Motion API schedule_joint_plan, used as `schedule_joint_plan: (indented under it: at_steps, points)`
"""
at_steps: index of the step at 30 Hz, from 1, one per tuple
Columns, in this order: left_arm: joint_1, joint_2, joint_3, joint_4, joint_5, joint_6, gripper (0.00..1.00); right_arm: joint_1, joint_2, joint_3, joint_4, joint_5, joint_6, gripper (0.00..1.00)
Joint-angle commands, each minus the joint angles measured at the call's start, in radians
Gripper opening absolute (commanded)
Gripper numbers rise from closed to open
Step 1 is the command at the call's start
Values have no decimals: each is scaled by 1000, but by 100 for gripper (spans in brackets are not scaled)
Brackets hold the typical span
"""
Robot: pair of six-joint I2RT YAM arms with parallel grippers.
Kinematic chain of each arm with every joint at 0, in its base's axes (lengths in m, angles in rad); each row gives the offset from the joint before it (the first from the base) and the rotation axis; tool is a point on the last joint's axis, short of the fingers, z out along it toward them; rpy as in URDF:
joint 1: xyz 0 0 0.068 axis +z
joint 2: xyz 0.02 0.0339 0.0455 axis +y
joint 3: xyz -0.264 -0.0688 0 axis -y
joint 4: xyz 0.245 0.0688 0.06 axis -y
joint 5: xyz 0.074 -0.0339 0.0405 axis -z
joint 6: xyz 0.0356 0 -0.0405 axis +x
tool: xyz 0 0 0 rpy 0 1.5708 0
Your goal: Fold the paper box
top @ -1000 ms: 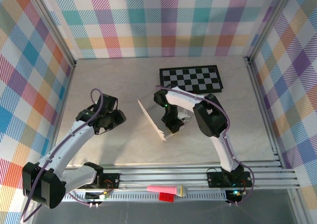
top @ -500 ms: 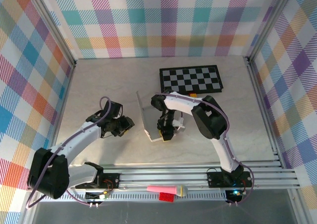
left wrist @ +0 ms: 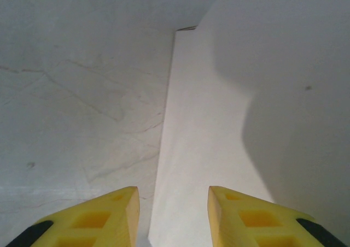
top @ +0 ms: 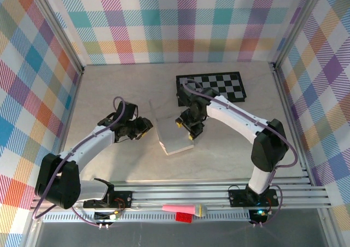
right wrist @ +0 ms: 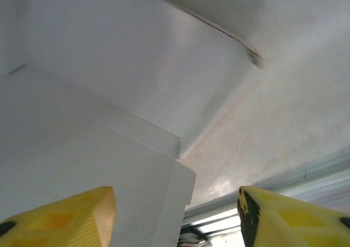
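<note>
Top view: shows the paper box [top: 170,135] lying pale on the counter [top: 109,88] near its middle, just in front of the checkerboard mat [top: 219,86] and apart from it. Places the left claw [top: 147,125] at the box's left edge and the right claw [top: 188,133] over its right part, one arm reaching in from each side.

Left wrist view: looks down past two yellow fingers [left wrist: 109,217] of the left claw [left wrist: 172,214], parted to a moderate gap. Shows the long straight edge of the box [left wrist: 219,121] running between them, bare counter [left wrist: 82,94] to the left, shadow across the card at the upper right. Shows nothing pinched.

Right wrist view: looks past the fingers [right wrist: 76,217] of the right claw [right wrist: 180,219], spread wide and holding nothing. Shows the box [right wrist: 82,148] as overlapping layers of white card with a stepped corner, close beneath, and counter [right wrist: 284,110] beyond.
</note>
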Motion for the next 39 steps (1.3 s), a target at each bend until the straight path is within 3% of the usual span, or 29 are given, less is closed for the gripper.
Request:
schedule_joint_plan:
  at_steps: [1, 6, 18, 23, 32, 39]
  points:
    - [9, 15, 24, 45, 29, 5, 36, 8, -8, 87, 104, 32, -456, 58]
    - [6, 0, 22, 75, 18, -12, 33, 78, 7, 168, 172, -65, -697, 58]
    - [-18, 14, 40, 81, 14, -16, 32, 104, 260, 468, 13, -125, -795, 47]
    - [-19, 5, 40, 68, 7, -10, 32, 107, 300, 499, 6, -118, -782, 42]
    - [-23, -24, 59, -1, -15, 22, 32, 116, 338, 535, 5, -48, -711, 21]
    - [-52, -137, 128, -182, -148, 87, 36, 116, 282, 522, 14, 96, -536, 0]
